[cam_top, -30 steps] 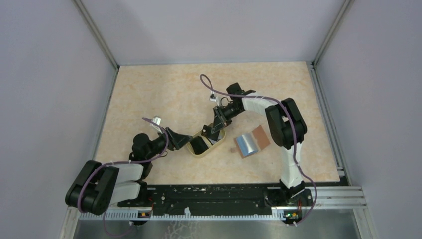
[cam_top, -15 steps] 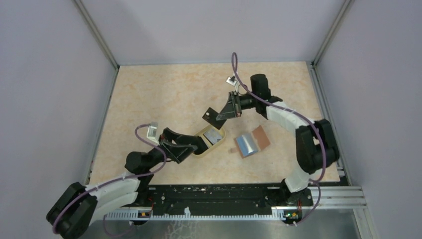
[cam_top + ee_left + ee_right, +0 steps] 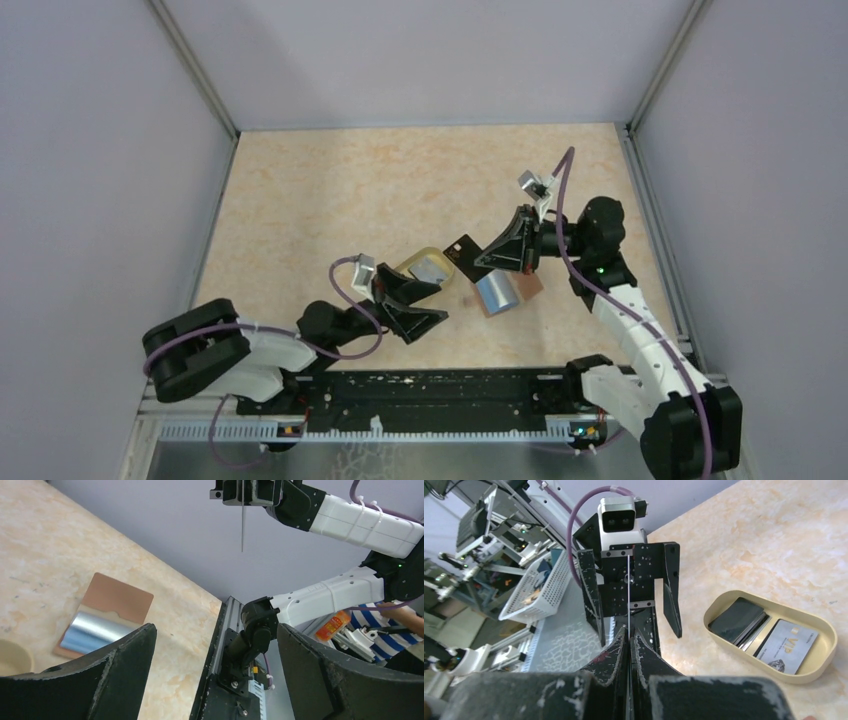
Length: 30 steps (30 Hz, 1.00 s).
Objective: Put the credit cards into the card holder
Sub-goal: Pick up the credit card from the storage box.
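Observation:
The card holder (image 3: 505,290) lies open on the table, with a silvery-blue inside (image 3: 95,630) and a reddish-brown flap (image 3: 117,597). My right gripper (image 3: 482,258) hangs above its left edge, shut on a black credit card (image 3: 465,247). That card shows edge-on in both wrist views (image 3: 242,525) (image 3: 628,605). More credit cards lie in the oval tan dish (image 3: 425,268): a dark stack (image 3: 736,620) and a white one (image 3: 786,645). My left gripper (image 3: 440,302) is open and holds nothing. It hangs well above the table, just in front of the dish and left of the card holder.
The black rail (image 3: 430,390) with both arm bases runs along the table's near edge. Frame posts and grey walls close in the other three sides. Off the table are a white basket (image 3: 536,592) and bench clutter.
My right gripper lifted a black card out of the dish and carried it right, over the card holder. My left arm swung right, and its jaws opened wider.

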Tool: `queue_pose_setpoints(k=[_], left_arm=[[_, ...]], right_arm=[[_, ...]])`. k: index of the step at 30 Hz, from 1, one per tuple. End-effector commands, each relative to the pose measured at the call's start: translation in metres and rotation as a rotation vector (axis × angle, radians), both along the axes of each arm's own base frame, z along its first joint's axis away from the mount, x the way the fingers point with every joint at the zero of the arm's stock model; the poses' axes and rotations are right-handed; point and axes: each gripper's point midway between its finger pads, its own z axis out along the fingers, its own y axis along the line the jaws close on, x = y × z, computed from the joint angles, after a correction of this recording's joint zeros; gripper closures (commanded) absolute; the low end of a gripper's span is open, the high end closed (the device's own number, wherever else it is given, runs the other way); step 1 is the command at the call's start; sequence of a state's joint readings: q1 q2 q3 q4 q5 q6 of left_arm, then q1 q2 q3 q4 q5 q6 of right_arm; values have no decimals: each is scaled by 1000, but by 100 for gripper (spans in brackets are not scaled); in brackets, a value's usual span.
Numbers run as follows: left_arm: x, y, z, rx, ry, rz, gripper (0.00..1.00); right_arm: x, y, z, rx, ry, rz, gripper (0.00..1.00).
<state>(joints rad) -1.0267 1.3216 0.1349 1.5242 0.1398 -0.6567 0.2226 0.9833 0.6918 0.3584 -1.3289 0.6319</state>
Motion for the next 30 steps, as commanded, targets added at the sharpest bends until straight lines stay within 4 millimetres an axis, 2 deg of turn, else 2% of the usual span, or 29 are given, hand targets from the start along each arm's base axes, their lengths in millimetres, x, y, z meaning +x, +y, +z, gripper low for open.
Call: queue_pose_setpoints(k=[1,4,8,13,18,26,30], left_arm=[[-7,-1,75,-221,-244,63,5],[-9,-14,79,-216,-281,38,7],[1,-24,80,-218,-270,62,12],[7,-36,87,-236,-268,63,30],[8,-46,90,-248,-259,37,39],[9,-47,100,-275,-260,38,63],[9,-45,104,-284,-264,41,65]], right_arm=[[-6,-6,17,42,-169,-72,100],[-3,-5,14,42,-150,-75,100],[2,-3,9,42,-96,-55,100],[4,-2,4,38,-76,-48,100],[0,-1,2,37,-87,-35,100],[-2,3,-2,26,-83,-10,100],[-5,4,-5,18,-89,5,100]])
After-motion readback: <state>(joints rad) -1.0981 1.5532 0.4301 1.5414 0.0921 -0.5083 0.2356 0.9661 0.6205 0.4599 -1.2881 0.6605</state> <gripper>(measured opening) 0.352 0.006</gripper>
